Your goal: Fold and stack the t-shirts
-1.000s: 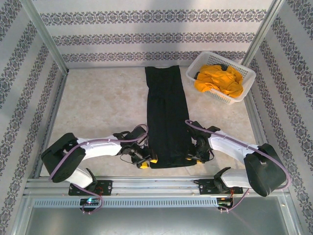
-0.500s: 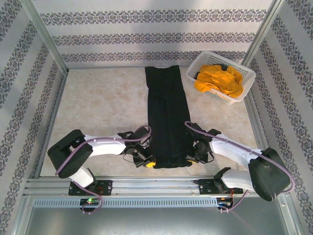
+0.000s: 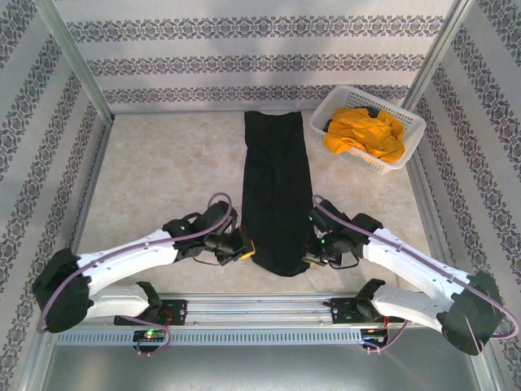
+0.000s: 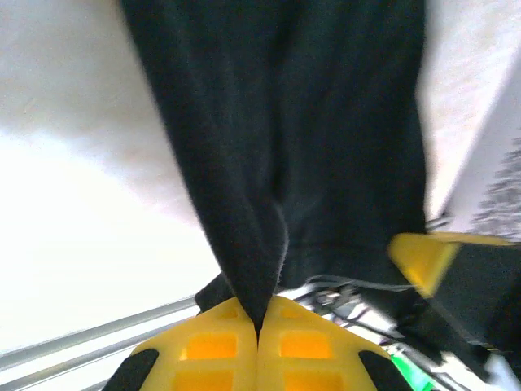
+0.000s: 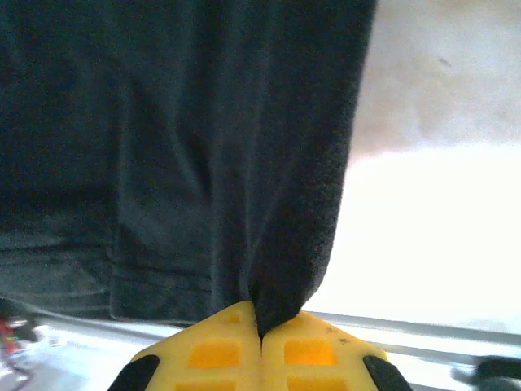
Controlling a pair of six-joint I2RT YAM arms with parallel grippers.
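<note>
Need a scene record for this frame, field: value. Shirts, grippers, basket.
black t-shirt: folded into a long narrow strip, lying along the middle of the table
left gripper: shut on the strip's near left corner
right gripper: shut on its near right corner
orange-yellow t-shirt: crumpled in the white basket, far right
stack: not started

Black shirt: plain black, centre of frame. Orange shirt: orange-yellow, upper right, in white lattice basket. Table: beige, faint marbling. Walls: white with grey floral bands. Arms: white shells, black joints, purple cables. Left gripper, right gripper: yellow fingers, black trim. Rails: silver.
</note>
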